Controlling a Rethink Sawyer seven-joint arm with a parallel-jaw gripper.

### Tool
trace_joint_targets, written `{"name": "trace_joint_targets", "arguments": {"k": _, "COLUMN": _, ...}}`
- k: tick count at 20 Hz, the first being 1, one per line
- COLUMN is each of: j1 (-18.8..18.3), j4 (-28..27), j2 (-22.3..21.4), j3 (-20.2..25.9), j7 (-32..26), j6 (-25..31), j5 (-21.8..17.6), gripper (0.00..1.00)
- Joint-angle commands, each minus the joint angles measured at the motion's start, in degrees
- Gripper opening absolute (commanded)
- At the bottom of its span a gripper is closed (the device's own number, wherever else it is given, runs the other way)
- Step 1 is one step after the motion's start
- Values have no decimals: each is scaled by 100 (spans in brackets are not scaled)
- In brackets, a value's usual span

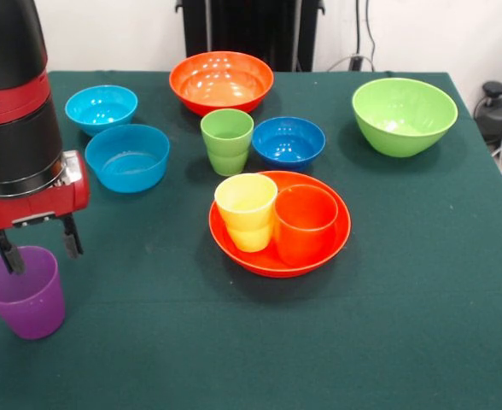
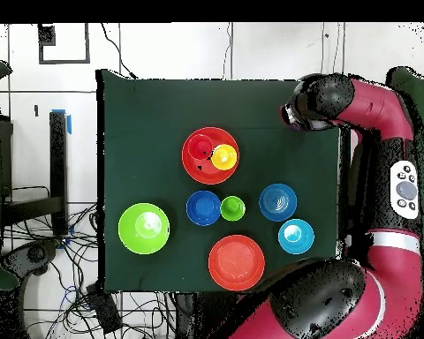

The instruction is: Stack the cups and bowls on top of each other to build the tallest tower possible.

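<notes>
Purple cup [image 1: 25, 293] sits at the near left of the green tablecloth [image 1: 405, 282], upright and open end up, and my gripper [image 1: 36, 242] hangs right over it with its two black fingers [image 1: 70, 235] spread apart: from the front view, one tip is over the cup's open mouth and the other stands just past its far rim. I can't tell whether either tip touches the plastic. Nothing is clamped.

Near the middle I see an orange bowl [image 1: 319, 248] holding two upright cups side by side and touching, the yellow cup [image 1: 246, 211] on the left and the orange cup [image 1: 305, 224] on the right. Just beyond it stand the green cup [image 1: 227, 141] and, to its right, the dark blue bowl [image 1: 288, 141]. A second orange bowl [image 1: 221, 81] lies at the far edge, the lime green bowl [image 1: 404, 115] at the far right, and two light blue bowls, one farther [image 1: 101, 108] and one nearer [image 1: 127, 157], on the left.

From overhead the arm's wrist [image 2: 317, 101] covers most of the purple cup.
</notes>
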Motion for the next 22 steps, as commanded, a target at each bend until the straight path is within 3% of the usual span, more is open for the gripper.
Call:
{"name": "trace_joint_targets", "arguments": {"k": 1, "j1": 98, "j4": 459, "j2": -118, "j3": -169, "j7": -679, "j6": -430, "j5": -368, "gripper": 100}}
{"name": "trace_joint_targets", "arguments": {"k": 7, "j1": -17, "j4": 749, "j2": -160, "j3": -116, "j7": -660, "j6": -720, "j5": -222, "gripper": 100}}
{"name": "trace_joint_targets", "arguments": {"k": 22, "j1": -76, "j4": 877, "j2": -107, "j3": -23, "j7": -654, "j6": -797, "j5": -93, "gripper": 100}}
